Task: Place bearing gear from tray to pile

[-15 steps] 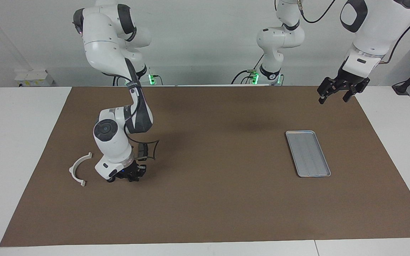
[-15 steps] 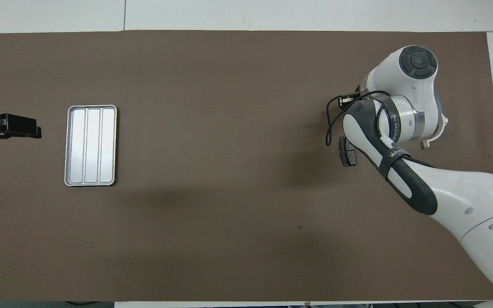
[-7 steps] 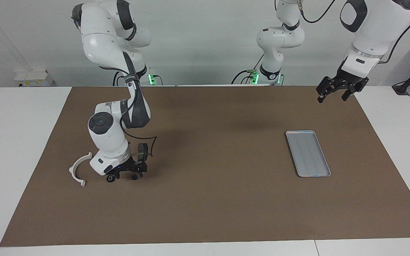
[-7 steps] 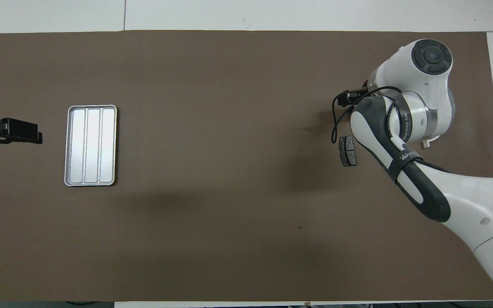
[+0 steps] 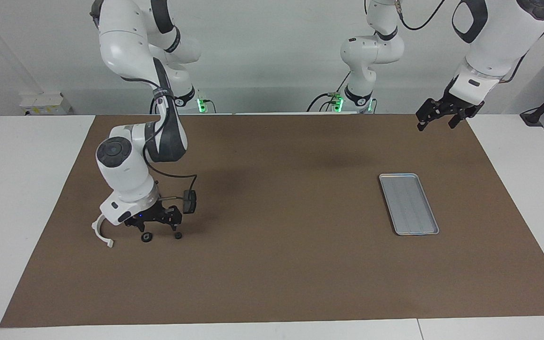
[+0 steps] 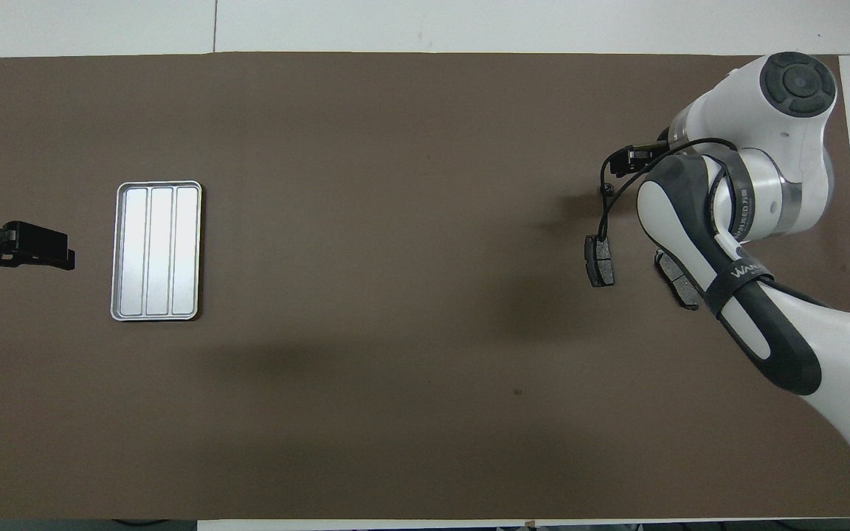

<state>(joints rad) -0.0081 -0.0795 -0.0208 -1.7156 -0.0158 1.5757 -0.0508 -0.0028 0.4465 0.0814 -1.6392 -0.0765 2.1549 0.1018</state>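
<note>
The silver tray (image 5: pixel 409 203) lies empty on the brown mat; it also shows in the overhead view (image 6: pixel 156 251). The pile is a white arc (image 5: pixel 99 231), a dark brake pad (image 5: pixel 189 201) (image 6: pixel 600 262) and a second pad (image 6: pixel 679 280). Two small dark round gears (image 5: pixel 177 234) (image 5: pixel 147 237) lie on the mat beside the pile. My right gripper (image 5: pixel 155 225) hangs open just above them, holding nothing. It is partly hidden under the arm in the overhead view. My left gripper (image 5: pixel 436 123) (image 6: pixel 63 251) waits open in the air near the mat's edge at the left arm's end.
The brown mat (image 5: pixel 276 264) covers most of the white table. A black cable (image 6: pixel 602 214) hangs from the right arm's wrist over the pile. The right arm's forearm (image 6: pixel 698 236) covers the arc from above.
My right gripper has opened, risen and moved toward the right arm's end of the table, leaving a small gear on the mat. The left gripper has drifted slightly.
</note>
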